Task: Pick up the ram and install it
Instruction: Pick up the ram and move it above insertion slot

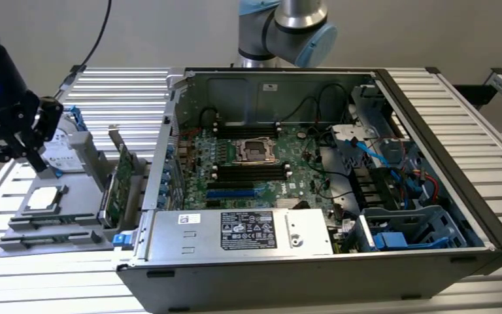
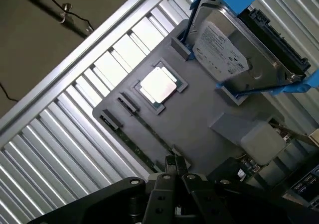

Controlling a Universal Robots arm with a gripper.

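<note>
Approach step: gripper (image 1: 34, 160), jaws drawn together and empty, hovers at upper left of the exterior frame over the gray tray (image 2: 199, 129). The ram (image 2: 144, 154) lies unpicked in its slot beside the CPU (image 2: 158, 84). Grasping likely calls for parted jaws squared across its thin edge.

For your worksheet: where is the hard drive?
On the exterior view's left, the hard drive sits on the grey tray, next to the CPU, outside the case.
</note>
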